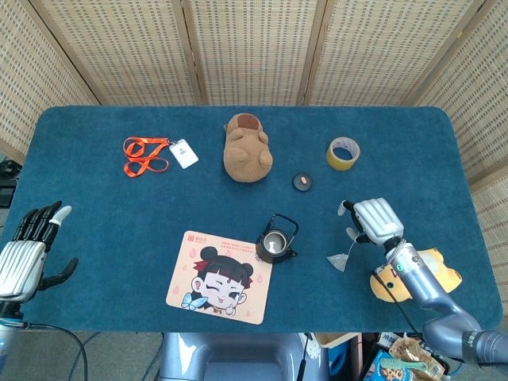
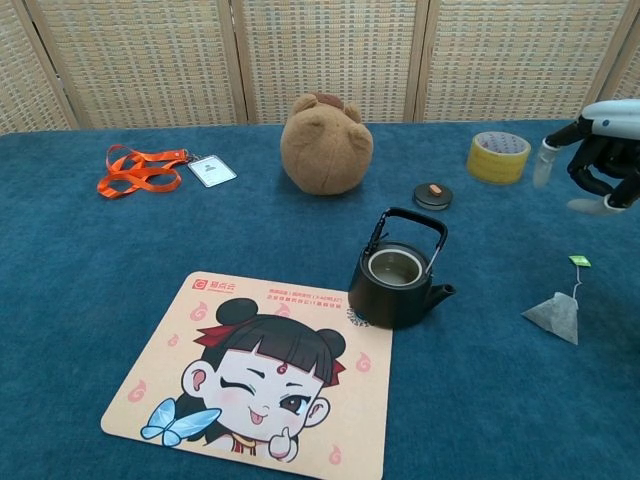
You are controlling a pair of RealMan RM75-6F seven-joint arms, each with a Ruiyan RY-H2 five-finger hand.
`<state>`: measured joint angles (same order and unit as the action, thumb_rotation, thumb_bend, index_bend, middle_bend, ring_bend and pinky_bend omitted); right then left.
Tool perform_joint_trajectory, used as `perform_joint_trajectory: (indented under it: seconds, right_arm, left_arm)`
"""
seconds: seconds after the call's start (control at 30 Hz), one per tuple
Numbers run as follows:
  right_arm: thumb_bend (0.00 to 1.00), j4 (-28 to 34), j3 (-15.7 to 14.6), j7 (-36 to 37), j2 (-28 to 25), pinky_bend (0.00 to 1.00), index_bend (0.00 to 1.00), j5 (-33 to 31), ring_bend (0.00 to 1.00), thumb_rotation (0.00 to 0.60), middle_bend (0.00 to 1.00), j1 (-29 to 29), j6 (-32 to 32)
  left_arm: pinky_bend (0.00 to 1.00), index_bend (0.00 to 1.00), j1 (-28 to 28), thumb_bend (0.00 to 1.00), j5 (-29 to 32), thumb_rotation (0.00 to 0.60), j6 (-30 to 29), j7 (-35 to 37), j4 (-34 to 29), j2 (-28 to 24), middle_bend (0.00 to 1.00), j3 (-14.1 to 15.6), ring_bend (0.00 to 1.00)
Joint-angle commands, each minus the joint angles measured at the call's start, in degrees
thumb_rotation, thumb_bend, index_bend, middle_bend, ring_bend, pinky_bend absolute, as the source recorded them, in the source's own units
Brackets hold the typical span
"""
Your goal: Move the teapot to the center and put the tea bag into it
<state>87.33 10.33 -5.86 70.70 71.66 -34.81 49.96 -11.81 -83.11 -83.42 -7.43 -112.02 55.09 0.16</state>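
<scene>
Blue table [image 1: 95,198] bears teapot [image 1: 275,240], perhaps tea bag [image 1: 340,260].

From the head view we look steeply down from high above the near edge, taking in the whole blue worktop [image 1: 95,182] out to the woven screens behind it, so everything appears small. From the chest view we sit low and close, looking down at a slant across the worktop toward those screens. Both views share the middle ground: the teapot [image 1: 275,239], the cartoon mat [image 1: 217,276], the plush toy [image 1: 248,148], the tape roll [image 1: 343,152] and the right hand [image 1: 374,221].
</scene>
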Motion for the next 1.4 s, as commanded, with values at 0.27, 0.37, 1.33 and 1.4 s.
perform_joint_trajectory:
  seconds: [0.27, 0.37, 1.33, 1.4]
  right_arm:
    - [0.51, -4.38, -1.42, -2.30, 2.24, 0.99, 0.44, -2.27, 0.93, 0.600, 0.85, -1.51, -2.41]
    - [0.51, -5.73, -1.94, -3.32, 2.62, 0.99, 0.44, -3.11, 0.93, 0.600, 0.85, -1.87, -3.35]
    - [0.40, -18.06, -3.67, -4.13, 9.21, 1.00, 0.50, -6.05, 0.94, 0.600, 0.88, -3.18, -5.36]
    - [0.40, -18.93, -3.66, -3.66, 9.85, 1.00, 0.51, -5.92, 0.94, 0.600, 0.88, -3.16, -5.35]
  left_arm:
    - [0.00, 0.00, 0.57, 0.35, -0.53, 0.600, 0.16, -0.05, 0.22, -0.07, 0.00, -0.38, 0.00]
    - [0.00, 0.00, 0.60, 0.35, -0.31, 0.600, 0.52, 0.03, 0.36, 0.02, 0.00, -0.52, 0.00]
    - [0.00, 0.00, 1.02, 0.35, 0.15, 0.600, 0.65, -0.14, 0.05, -1.03, 0.00, -3.04, 0.00]
    - [0.00, 0.00, 0.99, 0.35, 0.30, 0.600, 0.89, -0.23, 0.05, -1.07, 0.00, -3.11, 0.00]
